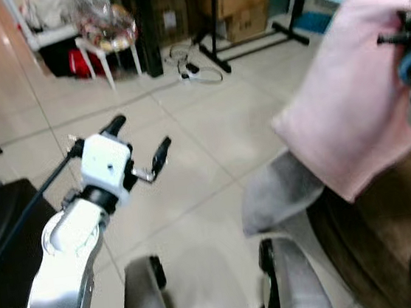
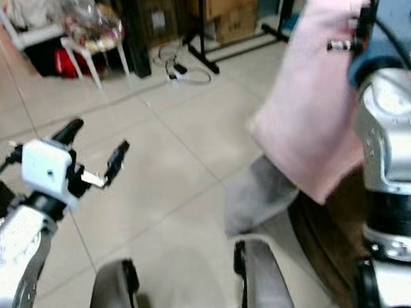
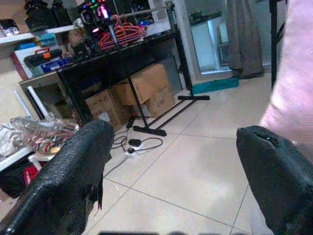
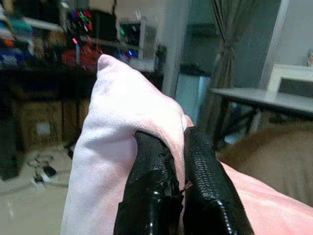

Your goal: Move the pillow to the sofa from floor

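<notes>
Above floor, pillow (image 1: 350, 85) hangs long-axis vertical.

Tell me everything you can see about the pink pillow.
The pillow is pale pink, soft-looking fabric, roughly rectangular and limp. It is off the floor, hanging in the air on the robot's right side, tilted with one corner pointing down. The right hand pinches a fold of its cloth near the upper edge, both black fingers shut on it. Its lower part hangs in front of a brown sofa; whether they touch cannot be told. The left hand is open and apart from it.
</notes>
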Tool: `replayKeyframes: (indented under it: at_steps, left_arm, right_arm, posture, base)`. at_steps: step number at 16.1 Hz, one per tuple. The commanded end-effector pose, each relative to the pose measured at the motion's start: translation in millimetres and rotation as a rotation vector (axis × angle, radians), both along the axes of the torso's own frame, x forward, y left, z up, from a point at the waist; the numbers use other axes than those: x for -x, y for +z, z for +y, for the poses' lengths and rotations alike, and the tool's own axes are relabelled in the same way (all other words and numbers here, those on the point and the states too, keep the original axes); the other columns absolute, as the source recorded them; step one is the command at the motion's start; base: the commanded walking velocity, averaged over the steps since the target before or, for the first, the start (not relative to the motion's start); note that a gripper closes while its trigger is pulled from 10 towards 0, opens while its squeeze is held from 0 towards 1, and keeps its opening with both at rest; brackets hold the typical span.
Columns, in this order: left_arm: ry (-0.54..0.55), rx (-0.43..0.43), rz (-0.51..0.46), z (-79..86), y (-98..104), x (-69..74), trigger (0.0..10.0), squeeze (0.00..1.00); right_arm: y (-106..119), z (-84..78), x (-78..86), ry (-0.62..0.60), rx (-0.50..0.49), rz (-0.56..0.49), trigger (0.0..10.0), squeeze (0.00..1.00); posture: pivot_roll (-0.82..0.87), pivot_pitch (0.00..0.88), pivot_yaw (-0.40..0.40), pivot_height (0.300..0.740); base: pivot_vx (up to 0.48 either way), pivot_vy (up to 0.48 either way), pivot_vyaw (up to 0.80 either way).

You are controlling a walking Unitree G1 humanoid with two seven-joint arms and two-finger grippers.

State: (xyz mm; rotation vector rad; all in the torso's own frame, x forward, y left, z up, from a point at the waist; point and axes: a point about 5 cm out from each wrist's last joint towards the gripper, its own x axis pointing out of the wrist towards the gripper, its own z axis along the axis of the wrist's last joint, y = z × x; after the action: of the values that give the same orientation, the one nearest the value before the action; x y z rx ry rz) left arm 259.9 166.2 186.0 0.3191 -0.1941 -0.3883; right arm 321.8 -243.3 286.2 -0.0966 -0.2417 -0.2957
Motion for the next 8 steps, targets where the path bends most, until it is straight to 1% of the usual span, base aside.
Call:
replayKeyframes:
  at_steps: [1, 2, 3, 5, 6, 7, 8]
  left_arm:
    - [0.006, -0.005, 0.007, 0.1, 0, -1.7, 10.0, 0.0]
    - [0.006, -0.005, 0.006, 0.2, 1, -1.7, 10.0, 0.0]
    - [0.008, -0.003, 0.0, 0.0, 3, -2.7, 10.0, 0.0]
    - [0.008, -0.001, -0.004, -0.7, 4, -3.4, 10.0, 0.0]
    - [0.011, 0.007, -0.003, -1.6, 3, -3.9, 10.0, 0.0]
    - [0.017, 0.001, 0.009, -2.1, 0, -3.9, 10.0, 0.0]
    - [0.028, -0.011, 0.021, -1.2, -3, -3.9, 10.0, 0.0]
  right_arm:
    - [30, 11.5, 5.9, 0.032, 0.028, -0.129, 10.0, 0.0]
    - [34, 13.6, 6.6, 0.038, 0.034, -0.142, 10.0, 0.0]
    - [44, 17.0, 7.5, 0.041, 0.041, -0.164, 10.0, 0.0]
    - [47, 19.8, 8.3, 0.049, 0.034, -0.174, 10.0, 0.0]
    - [36, 29.7, 7.2, 0.083, -0.015, -0.144, 10.0, 0.0]
    - [23, 40.3, 6.6, 0.117, -0.032, -0.11, 10.0, 0.0]
    - [12, 49.8, 7.4, 0.145, -0.023, -0.082, 10.0, 0.0]
  posture:
    - [0.0, 0.0, -0.044, 0.578]
    - [0.0, 0.0, -0.044, 0.583]
    - [0.0, 0.0, -0.042, 0.598]
    - [0.0, 0.0, -0.044, 0.613]
    - [0.0, 0.0, -0.043, 0.633]
    - [0.0, 0.0, -0.044, 0.643]
    - [0.0, 0.0, -0.044, 0.653]
  base:
    - [0.0, 0.0, 0.0]
    - [0.0, 0.0, 0.0]
    - [0.0, 0.0, 0.0]
    - [0.0, 0.0, 0.0]
    - [0.0, 0.0, 0.0]
    - [0.0, 0.0, 0.0]
    - [0.0, 0.0, 0.0]
